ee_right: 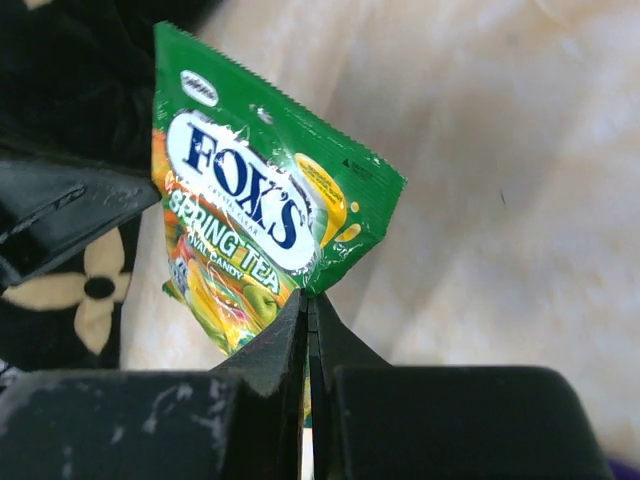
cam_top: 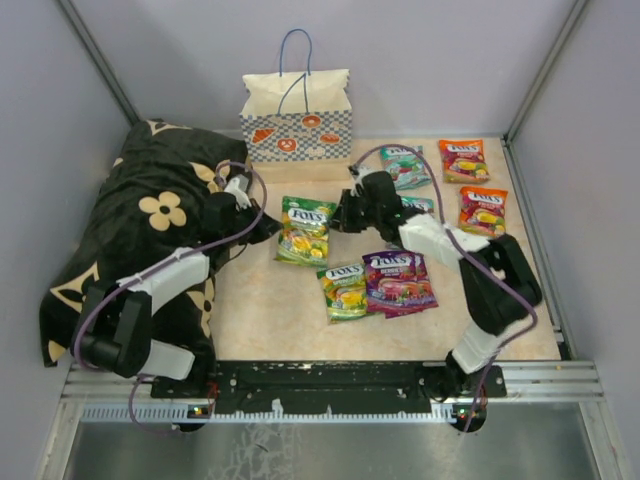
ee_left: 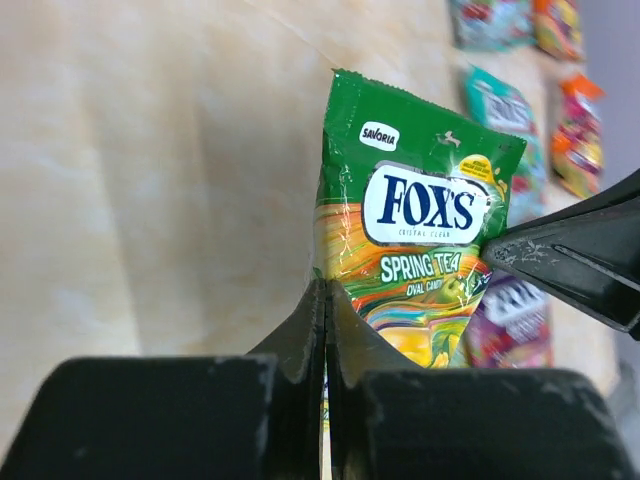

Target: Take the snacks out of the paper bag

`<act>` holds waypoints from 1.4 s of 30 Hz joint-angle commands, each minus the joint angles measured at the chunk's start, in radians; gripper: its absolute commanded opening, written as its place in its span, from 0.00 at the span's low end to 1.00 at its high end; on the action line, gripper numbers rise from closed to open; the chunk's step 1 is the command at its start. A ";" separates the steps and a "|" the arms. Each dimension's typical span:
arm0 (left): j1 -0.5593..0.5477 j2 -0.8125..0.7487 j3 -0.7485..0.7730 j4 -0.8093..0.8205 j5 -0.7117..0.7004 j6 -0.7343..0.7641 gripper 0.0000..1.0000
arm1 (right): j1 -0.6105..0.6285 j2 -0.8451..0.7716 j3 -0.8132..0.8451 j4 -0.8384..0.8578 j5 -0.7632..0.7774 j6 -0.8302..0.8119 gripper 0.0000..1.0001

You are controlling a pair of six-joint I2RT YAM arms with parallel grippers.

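Left pincer and right pincer are both clamped on one green packet held between them, outside the paper bag; next, one should release for set-down.

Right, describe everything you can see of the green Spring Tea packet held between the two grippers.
The green Spring Tea packet is a flat, glossy sachet with a serrated top edge. It carries a white FOX'S oval, a small Savoria badge and orange-yellow swirls lower down. It looks sealed and slightly bowed. The left gripper and the right gripper pinch it at opposite edges, both shut on it. Whether it touches the beige table is unclear.
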 commanded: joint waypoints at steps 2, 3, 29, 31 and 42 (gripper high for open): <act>0.100 0.068 0.104 -0.162 -0.207 0.145 0.00 | 0.050 0.298 0.295 0.061 -0.023 0.013 0.00; 0.121 0.097 0.122 -0.165 -0.207 0.152 0.00 | 0.053 0.353 0.357 0.054 -0.025 0.013 0.00; 0.184 -0.008 0.191 -0.313 -0.138 0.202 0.83 | -0.009 0.372 0.569 -0.097 -0.024 -0.064 0.72; 0.092 -0.118 0.080 -0.271 -0.123 0.154 0.84 | -0.037 0.248 0.402 -0.076 -0.009 -0.076 0.75; -0.260 0.054 -0.245 0.226 0.079 -0.137 0.75 | -0.069 -0.260 -0.127 -0.140 0.077 -0.118 0.76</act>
